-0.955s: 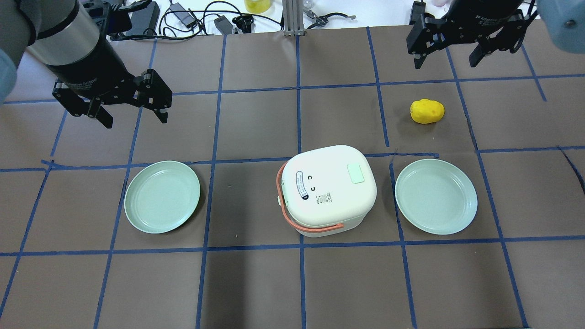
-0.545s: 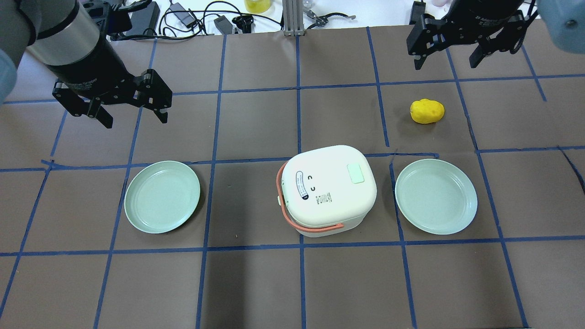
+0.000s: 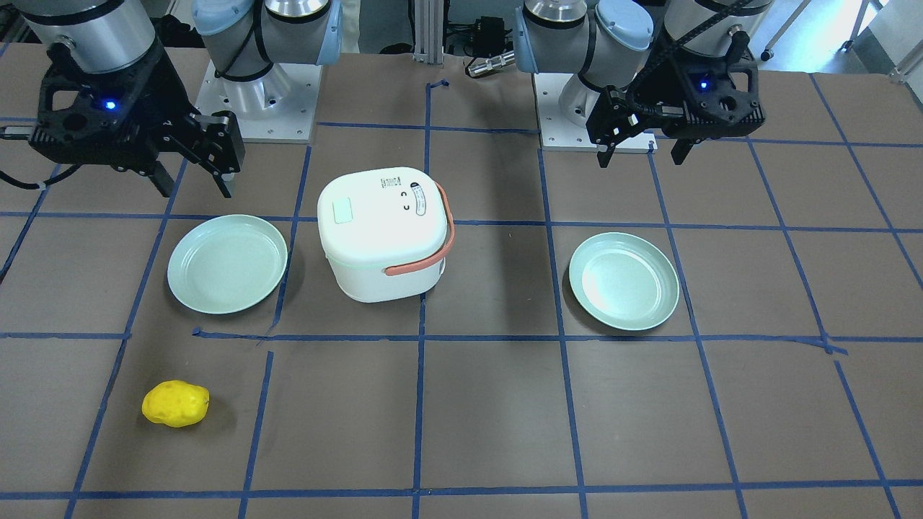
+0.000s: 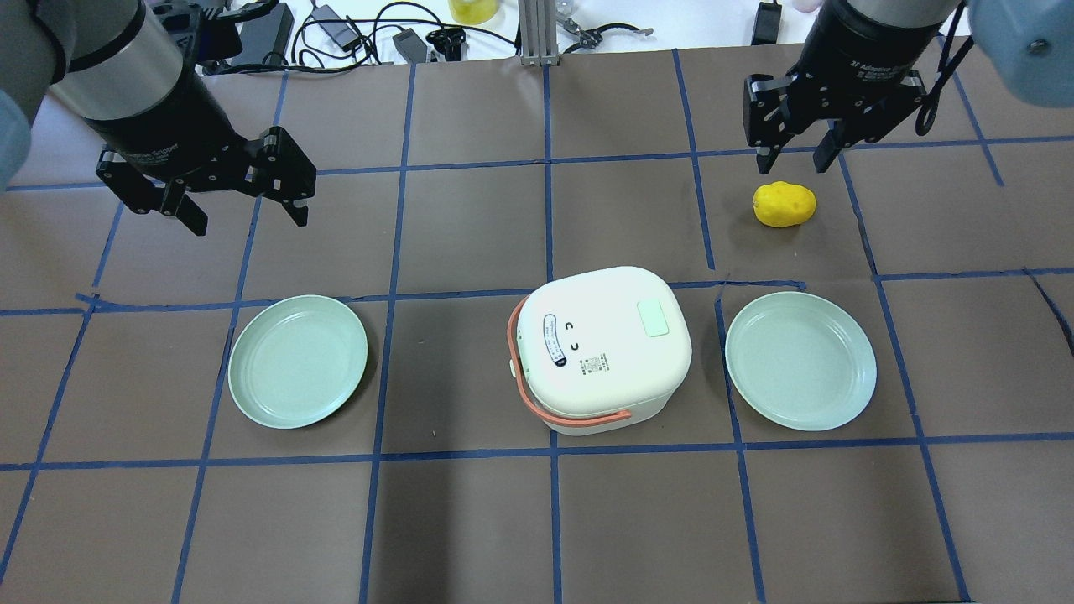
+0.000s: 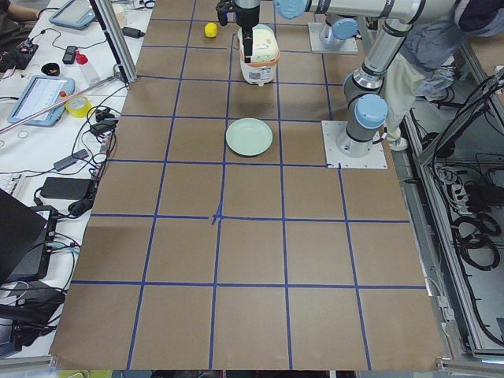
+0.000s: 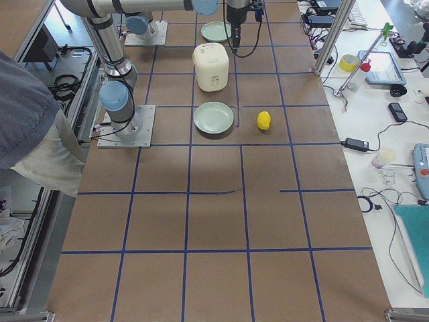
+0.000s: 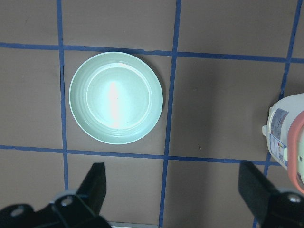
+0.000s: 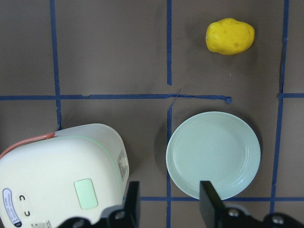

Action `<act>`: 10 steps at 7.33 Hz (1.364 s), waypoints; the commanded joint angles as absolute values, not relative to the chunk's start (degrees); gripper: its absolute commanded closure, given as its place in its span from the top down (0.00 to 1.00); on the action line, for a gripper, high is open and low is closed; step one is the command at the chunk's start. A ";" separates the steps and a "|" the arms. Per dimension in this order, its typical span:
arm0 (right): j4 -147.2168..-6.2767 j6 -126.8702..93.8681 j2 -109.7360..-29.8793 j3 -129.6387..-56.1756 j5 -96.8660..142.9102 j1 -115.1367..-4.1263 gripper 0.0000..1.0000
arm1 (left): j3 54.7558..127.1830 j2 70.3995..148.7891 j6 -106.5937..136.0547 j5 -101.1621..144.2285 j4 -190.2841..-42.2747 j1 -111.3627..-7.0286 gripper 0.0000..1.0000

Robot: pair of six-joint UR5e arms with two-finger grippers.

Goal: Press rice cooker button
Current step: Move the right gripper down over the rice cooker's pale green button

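Overhead exterior is what I'm reading from, Mira. The white rice cooker [image 4: 600, 348] is sitting shut at mid-table. Its coral handle [image 4: 537, 403] is folded down around the side facing the left arm. The pale green button [image 4: 653, 319] is lying on the lid toward the right arm's side, and nothing is touching it.

Copy, Jon. Where are the grippers hanging relative to the cooker?

Both are hanging high and well apart from it. I'm seeing the right gripper [image 4: 791, 164] off the cooker's button side, fingers spread with nothing between them. Its wrist camera is looking down on the button, the green plate [image 4: 800, 361] beside the cooker and the yellow toy potato [image 4: 784, 204] beyond that plate. The left gripper [image 4: 250, 221] is gaping wider, also empty, off the handle side and looking down on the other plate [image 4: 298, 361].

So how far along are we calling it?

I'm judging it as barely begun, with no contact and the press itself undone. Everything is remaining: carrying one gripper over the lid, lowering a fingertip onto the button, and pushing. I'm guessing the right arm is the likelier one, since the button is lying on its side of the cooker.
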State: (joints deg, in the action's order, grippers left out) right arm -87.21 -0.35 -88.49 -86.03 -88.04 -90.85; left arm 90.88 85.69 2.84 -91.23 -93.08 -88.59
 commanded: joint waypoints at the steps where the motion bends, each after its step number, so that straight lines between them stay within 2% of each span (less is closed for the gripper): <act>1: -87.61 -7.16 -88.07 -90.76 -87.72 -97.61 0.14 | 90.88 85.69 2.81 -91.23 -93.08 -88.59 1.00; 2: -93.80 -12.25 -87.89 -93.31 -87.80 -99.47 0.14 | 90.88 85.69 2.81 -91.23 -93.08 -88.59 1.00; 5: -97.82 -14.86 -87.89 -100.88 -87.10 -103.18 0.10 | 90.88 85.69 2.81 -91.23 -93.08 -88.59 1.00; 10: -100.99 -7.91 -87.80 -104.59 -87.98 -104.24 0.11 | 90.88 85.69 2.81 -91.23 -93.08 -88.59 1.00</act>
